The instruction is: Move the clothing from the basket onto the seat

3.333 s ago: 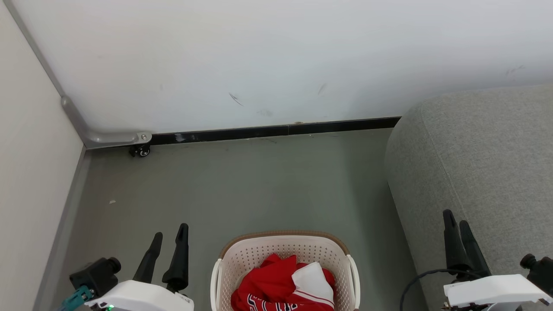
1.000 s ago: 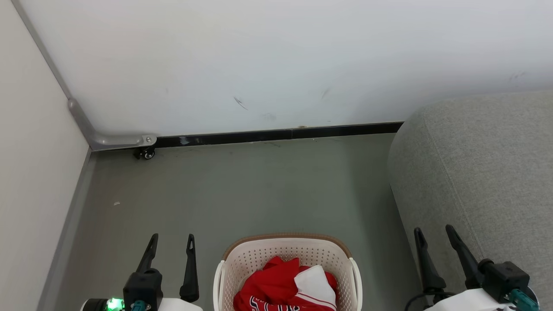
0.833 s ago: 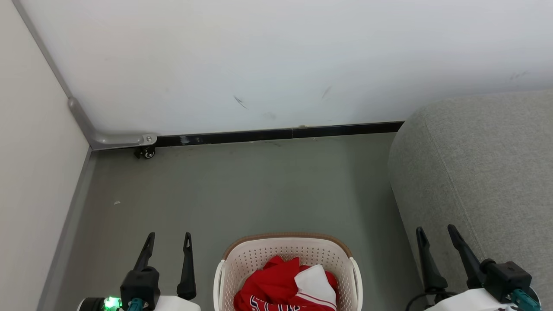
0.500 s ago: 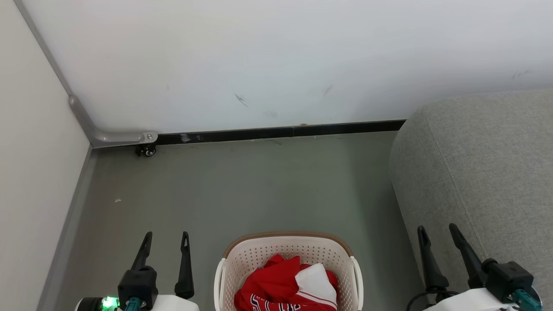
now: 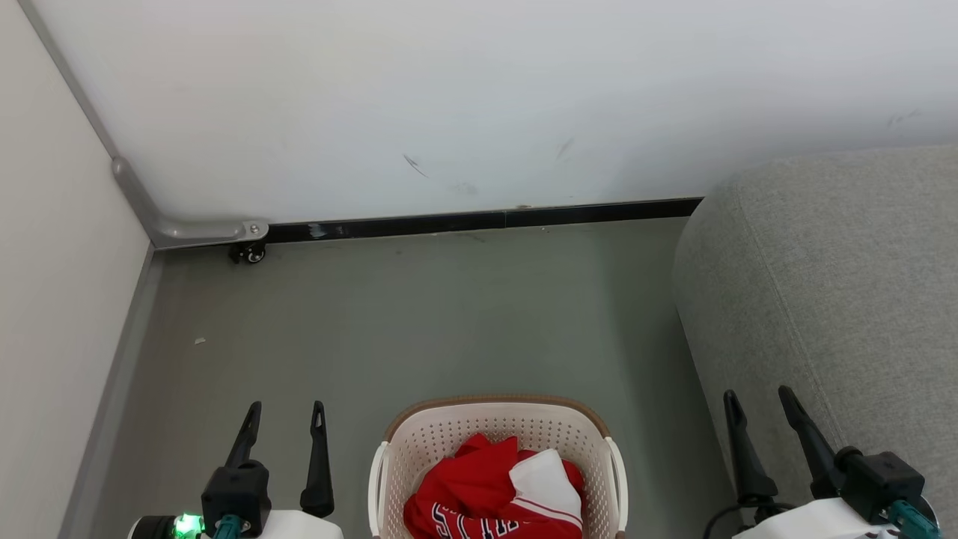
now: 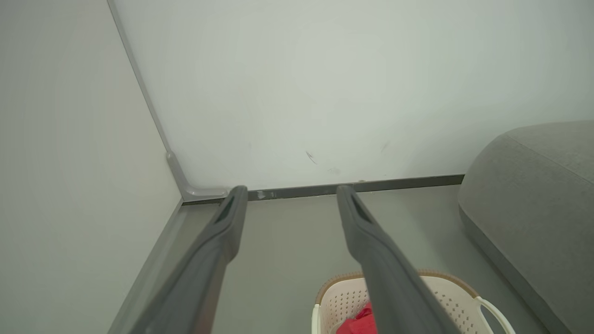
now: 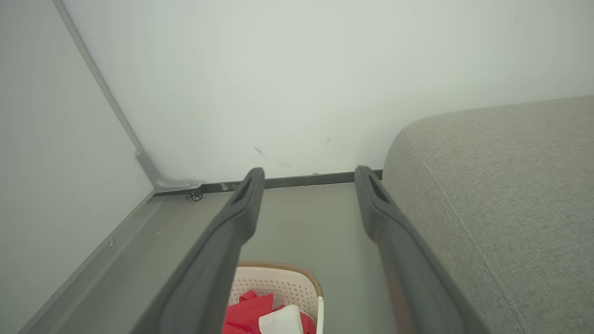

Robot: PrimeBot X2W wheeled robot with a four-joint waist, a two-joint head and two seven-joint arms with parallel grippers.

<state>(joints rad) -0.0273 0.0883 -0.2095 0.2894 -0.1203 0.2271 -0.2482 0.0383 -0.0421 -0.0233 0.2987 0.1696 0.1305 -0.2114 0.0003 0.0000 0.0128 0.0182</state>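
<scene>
red clothing (image 5: 479, 486) lies bottom centre in basket (image 5: 494, 401); left gripper (image 5: 287, 408), right gripper (image 5: 756, 393), fingers open, may snag its holes.

place: prob a mock living-rm set
walls: plain white panels (image 5: 449, 97) w/ a caster (image 5: 251, 254) under the corner
floor (image 5: 419, 314): bare grey
homey bits: grey sofa seat (image 5: 823, 284), laundry basket (image 5: 449, 438)
</scene>
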